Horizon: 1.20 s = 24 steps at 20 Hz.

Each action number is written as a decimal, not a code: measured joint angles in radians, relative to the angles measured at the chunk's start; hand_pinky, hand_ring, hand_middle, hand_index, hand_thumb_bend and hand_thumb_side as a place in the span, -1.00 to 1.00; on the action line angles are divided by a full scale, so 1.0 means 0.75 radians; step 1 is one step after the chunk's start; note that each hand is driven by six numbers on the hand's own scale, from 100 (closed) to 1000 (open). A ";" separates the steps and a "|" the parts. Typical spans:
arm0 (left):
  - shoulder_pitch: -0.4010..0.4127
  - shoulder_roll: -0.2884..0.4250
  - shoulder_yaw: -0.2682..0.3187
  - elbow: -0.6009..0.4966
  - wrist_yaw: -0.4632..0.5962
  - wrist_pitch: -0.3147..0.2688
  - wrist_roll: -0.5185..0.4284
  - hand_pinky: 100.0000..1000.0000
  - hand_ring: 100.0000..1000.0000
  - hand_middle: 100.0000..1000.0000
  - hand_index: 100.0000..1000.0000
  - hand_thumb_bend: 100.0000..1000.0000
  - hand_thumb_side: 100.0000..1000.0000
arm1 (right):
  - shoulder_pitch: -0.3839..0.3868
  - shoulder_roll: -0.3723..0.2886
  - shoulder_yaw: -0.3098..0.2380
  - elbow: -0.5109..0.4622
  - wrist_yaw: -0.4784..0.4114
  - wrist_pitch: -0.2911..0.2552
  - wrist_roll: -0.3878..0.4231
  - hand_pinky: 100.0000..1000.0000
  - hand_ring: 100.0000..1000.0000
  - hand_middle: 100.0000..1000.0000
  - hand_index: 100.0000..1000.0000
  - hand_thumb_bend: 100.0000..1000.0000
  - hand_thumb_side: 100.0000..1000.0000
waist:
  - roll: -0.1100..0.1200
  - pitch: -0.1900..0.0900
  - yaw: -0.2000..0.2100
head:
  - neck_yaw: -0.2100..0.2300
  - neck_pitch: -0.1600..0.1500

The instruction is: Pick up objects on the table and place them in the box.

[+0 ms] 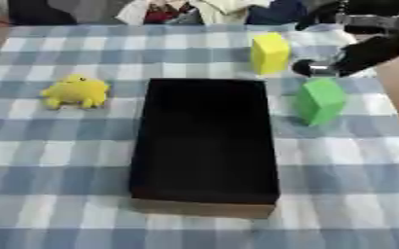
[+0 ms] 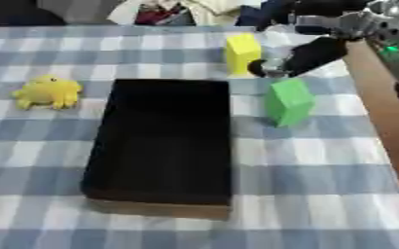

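Note:
An open black box (image 1: 203,209) with a brown front wall lies lengthwise in the middle of the checked cloth, and nothing shows inside it. A yellow plush toy (image 1: 75,91) sits to its left. At the back right a yellow block (image 1: 269,53) stands upright. A green block (image 1: 320,101) stands just right of the box's far end. My right hand (image 2: 309,56) reaches in from the upper right, low over the table between the yellow and green blocks, just above the green one. It is a dark blur, and no thing shows in it. My left hand is out of sight.
The blue-and-white checked cloth (image 1: 58,160) covers the table. Bare wooden table edge (image 2: 382,102) runs down the right side. Clothing and dark shapes (image 1: 177,10) crowd the far edge.

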 measured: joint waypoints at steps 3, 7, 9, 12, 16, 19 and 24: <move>0.000 0.000 0.000 0.000 0.000 0.000 0.000 0.10 0.26 0.31 0.66 -0.97 1.00 | 0.011 -0.002 -0.003 0.004 0.009 0.004 0.013 0.97 0.99 0.90 1.00 -0.27 0.67 | 0.000 0.000 0.000 | 0.000 -0.001; 0.000 0.000 0.000 0.000 -0.001 0.001 -0.002 0.10 0.26 0.31 0.66 -0.97 1.00 | 0.027 -0.015 -0.011 0.008 0.048 0.015 0.004 0.92 0.98 0.86 1.00 0.12 1.00 | 0.000 0.000 0.000 | 0.000 -0.001; 0.000 0.000 0.000 0.000 -0.002 0.002 -0.002 0.10 0.26 0.31 0.66 -0.97 1.00 | 0.040 -0.021 -0.017 0.008 0.079 0.036 -0.020 0.92 0.99 0.85 1.00 0.14 1.00 | 0.000 0.000 0.000 | 0.000 -0.002; -0.001 0.000 0.000 0.000 -0.002 0.002 -0.002 0.10 0.26 0.31 0.66 -0.98 1.00 | 0.067 -0.024 -0.025 0.007 0.131 0.077 -0.067 0.92 1.00 0.86 1.00 0.11 1.00 | 0.000 0.000 0.000 | 0.000 -0.006; -0.002 0.000 0.000 0.000 -0.003 0.001 -0.002 0.10 0.26 0.30 0.66 -0.98 1.00 | 0.099 -0.024 -0.032 0.007 0.179 0.128 -0.108 0.92 1.00 0.84 1.00 0.11 1.00 | -0.001 0.000 0.001 | 0.000 -0.010; -0.002 0.000 0.000 0.000 -0.007 0.001 -0.002 0.10 0.27 0.31 0.66 -0.98 1.00 | 0.113 -0.024 -0.032 0.007 0.192 0.146 -0.120 0.93 1.00 0.84 1.00 0.10 1.00 | -0.001 0.000 0.001 | 0.000 -0.010; -0.002 0.000 0.000 0.000 -0.011 0.001 -0.002 0.10 0.27 0.31 0.66 -0.98 1.00 | 0.115 -0.024 -0.033 0.010 0.201 0.153 -0.124 0.93 1.00 0.84 1.00 0.11 1.00 | -0.001 0.000 0.002 | 0.000 -0.011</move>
